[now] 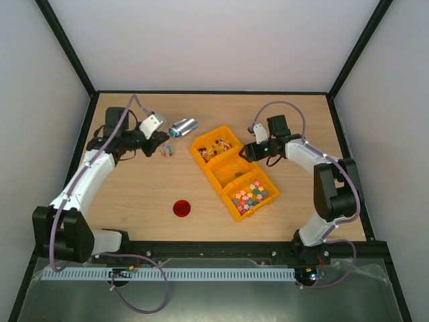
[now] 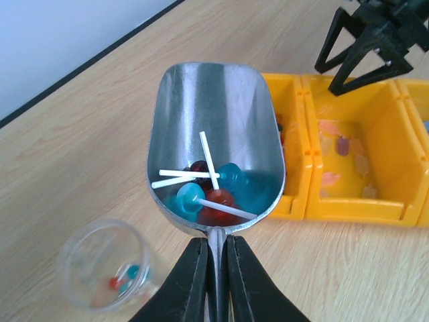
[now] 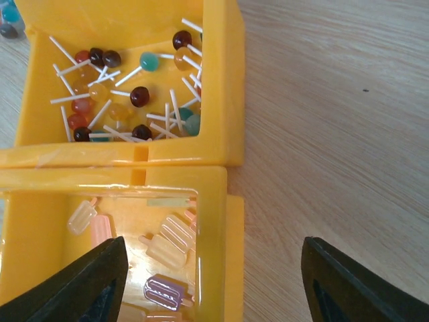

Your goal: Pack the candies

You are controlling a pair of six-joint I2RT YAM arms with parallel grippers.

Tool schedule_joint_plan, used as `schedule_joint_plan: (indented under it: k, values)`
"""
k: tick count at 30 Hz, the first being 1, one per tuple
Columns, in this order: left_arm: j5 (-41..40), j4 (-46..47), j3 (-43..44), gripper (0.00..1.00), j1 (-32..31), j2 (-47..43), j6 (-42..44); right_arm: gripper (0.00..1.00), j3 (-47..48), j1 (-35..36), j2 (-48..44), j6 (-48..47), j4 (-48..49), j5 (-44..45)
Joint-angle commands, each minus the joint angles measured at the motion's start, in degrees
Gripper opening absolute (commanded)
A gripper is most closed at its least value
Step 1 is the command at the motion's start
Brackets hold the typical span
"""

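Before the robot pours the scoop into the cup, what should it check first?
1. Scoop held tight: ok, the left gripper is shut on its handle.
2. Scoop loaded: ok, lollipops lie in it.
3. Cup upright with room: ok, only a few sweets inside.
4. Scoop mouth over cup: not ok, the cup sits beside the handle.
5. Right gripper out of the way: ok, open over the yellow bins.

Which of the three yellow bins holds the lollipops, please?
The far bin, nearest the metal scoop: its sweets are round with white sticks. The middle bin holds ice-lolly shapes, and the near bin holds tiny pastel candies.
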Motion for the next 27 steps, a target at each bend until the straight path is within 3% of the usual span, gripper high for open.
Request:
schedule_joint_plan:
  k: [1, 4, 11, 19, 27]
  values:
    - [-0.09, -17.04, 5.98, 0.02, 3.60, -1.81, 10.04, 0.73, 2.45, -0.28, -1.06, -1.10, -3.94, 0.15]
    - [0.56, -22.30, 7.96, 0.02, 7.61, -2.18, 13.30, 0.77, 2.78, -0.28, -1.41, -1.09, -4.68, 0.33]
    - [0.62, -31.04, 11.48, 0.02, 14.75, -0.94, 18.87, 0.99, 2.47, -0.29, -2.47, -0.55, -4.68, 0.39]
    - [-3.47, -36.51, 14.90, 0.02, 17.06, 1.66, 21.94, 0.99, 2.21, -0.28, -3.02, -0.33, -4.97, 0.74]
    - [-7.28, -36.21, 15.49, 0.02, 17.31, 4.99, 21.71, 0.99, 1.81, -0.22, -2.98, 0.48, -4.25, 0.92]
